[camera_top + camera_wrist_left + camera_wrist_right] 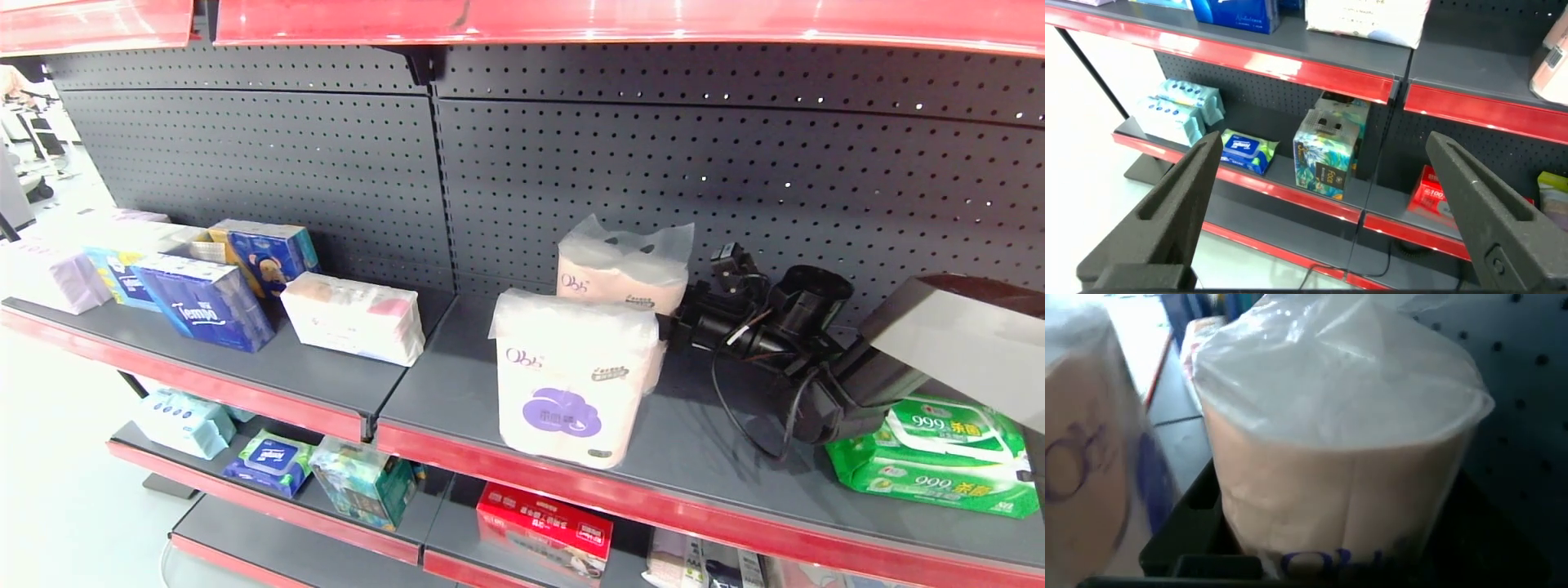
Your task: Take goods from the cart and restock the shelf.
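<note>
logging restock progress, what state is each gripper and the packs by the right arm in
left gripper, open, holding nothing
right gripper, shut on rear paper pack
rear paper pack, upright on shelf, gripped
front paper pack, upright, free
green wipes pack, lying flat, free

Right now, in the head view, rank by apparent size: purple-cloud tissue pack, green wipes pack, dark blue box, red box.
1. Purple-cloud tissue pack.
2. Green wipes pack, partly covered.
3. Dark blue box and red box: about alike, not ranked.
</note>
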Robot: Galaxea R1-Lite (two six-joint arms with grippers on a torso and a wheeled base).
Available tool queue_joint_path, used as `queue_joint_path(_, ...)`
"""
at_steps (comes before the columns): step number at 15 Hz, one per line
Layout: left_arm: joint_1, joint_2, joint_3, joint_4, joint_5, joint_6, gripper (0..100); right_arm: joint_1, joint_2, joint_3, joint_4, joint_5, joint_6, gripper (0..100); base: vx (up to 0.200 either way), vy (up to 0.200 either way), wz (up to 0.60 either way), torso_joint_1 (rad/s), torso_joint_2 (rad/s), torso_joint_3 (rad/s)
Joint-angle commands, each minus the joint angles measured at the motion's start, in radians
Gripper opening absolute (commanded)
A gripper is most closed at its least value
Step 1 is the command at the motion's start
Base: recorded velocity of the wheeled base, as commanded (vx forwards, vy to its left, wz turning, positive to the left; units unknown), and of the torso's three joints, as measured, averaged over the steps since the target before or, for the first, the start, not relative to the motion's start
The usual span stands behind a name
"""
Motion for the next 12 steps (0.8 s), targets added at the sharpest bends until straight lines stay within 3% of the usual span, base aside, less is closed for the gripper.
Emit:
queue_joint_path(1, 0.000, 0.002, 0.000, 0.000, 0.000, 0.000, 100, -0.011, -0.001, -0.002, -0.001, 0.005, -0.001, 0, 0.000, 0.000, 0.00, 0.000, 0.00, 0.000)
queue_joint_path(12, 0.000, 0.002, 0.000, 0.000, 0.000, 0.000, 100, -0.024, -0.007, -0.005, -0.001, 0.134, -0.001, 0, 0.000, 0.000, 0.00, 0.000, 0.00, 0.000)
